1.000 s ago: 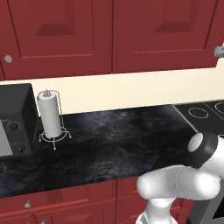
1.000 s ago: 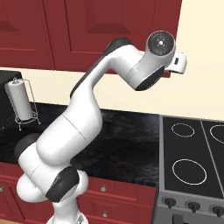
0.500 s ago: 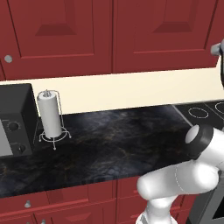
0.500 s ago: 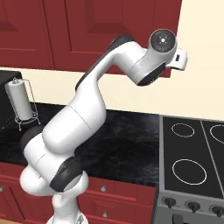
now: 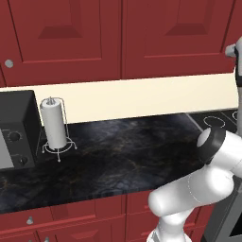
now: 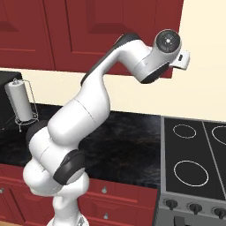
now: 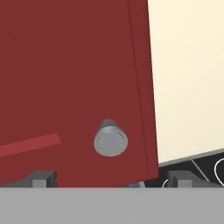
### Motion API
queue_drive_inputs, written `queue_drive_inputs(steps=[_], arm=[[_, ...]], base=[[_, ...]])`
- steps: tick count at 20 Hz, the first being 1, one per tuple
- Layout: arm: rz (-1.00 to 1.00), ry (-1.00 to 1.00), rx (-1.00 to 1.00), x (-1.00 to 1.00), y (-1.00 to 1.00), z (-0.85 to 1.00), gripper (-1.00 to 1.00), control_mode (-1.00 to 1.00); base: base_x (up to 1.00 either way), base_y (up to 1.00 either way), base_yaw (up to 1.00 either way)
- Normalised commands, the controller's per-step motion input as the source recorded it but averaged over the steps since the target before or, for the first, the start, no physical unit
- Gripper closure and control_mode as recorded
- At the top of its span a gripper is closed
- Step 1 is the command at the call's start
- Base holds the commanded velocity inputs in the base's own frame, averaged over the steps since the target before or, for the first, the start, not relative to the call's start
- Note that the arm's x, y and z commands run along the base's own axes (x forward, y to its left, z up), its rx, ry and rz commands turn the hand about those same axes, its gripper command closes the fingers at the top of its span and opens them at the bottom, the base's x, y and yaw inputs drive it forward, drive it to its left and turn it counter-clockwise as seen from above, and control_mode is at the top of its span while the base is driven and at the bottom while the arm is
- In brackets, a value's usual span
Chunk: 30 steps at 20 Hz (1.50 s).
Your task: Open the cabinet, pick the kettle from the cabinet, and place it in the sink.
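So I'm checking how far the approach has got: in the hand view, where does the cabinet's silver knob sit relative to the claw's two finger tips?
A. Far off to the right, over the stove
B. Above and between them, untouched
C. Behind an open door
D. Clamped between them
B: the knob sits above the gap between the fingertips of the open claw, on the shut cabinet door.

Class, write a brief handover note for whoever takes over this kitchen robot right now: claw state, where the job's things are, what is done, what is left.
Claw: open, holding nothing, facing the cabinet door, with its round knob just ahead, between the fingertips but untouched.
Cabinet: door shut.
Kettle and sink: not seen from here.
Done: the arm is raised to the knob.
Left: grip the knob, pull the door open, take out the kettle, set it in the sink.
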Motion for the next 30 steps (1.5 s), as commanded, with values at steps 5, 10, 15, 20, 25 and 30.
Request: queue_drive_inputs(steps=[5, 10, 15, 20, 25, 30], arm=[[0.00, -0.10, 0.00, 0.19, -0.09, 0.08, -1.00, -1.00], [0.00, -0.05, 0.00, 0.19, -0.09, 0.07, -1.00, -1.00], [0.00, 0.00, 0.00, 0.15, 0.00, 0.06, -1.00, -1.00], [0.00, 0.05, 0.00, 0.10, 0.00, 0.10, -1.00, -1.00], [0.00, 0.03, 0.00, 0.02, 0.00, 0.03, -1.00, -1.00], [0.00, 0.09, 0.00, -0.01, 0.00, 0.00, -1.00, -1.00]], base=[[0.00, 0.00, 0.00], [0.00, 0.00, 0.00], [0.00, 0.00, 0.00], [0.00, 0.00, 0.00], [0.00, 0.00, 0.00], [0.00, 0.00, 0.00]])
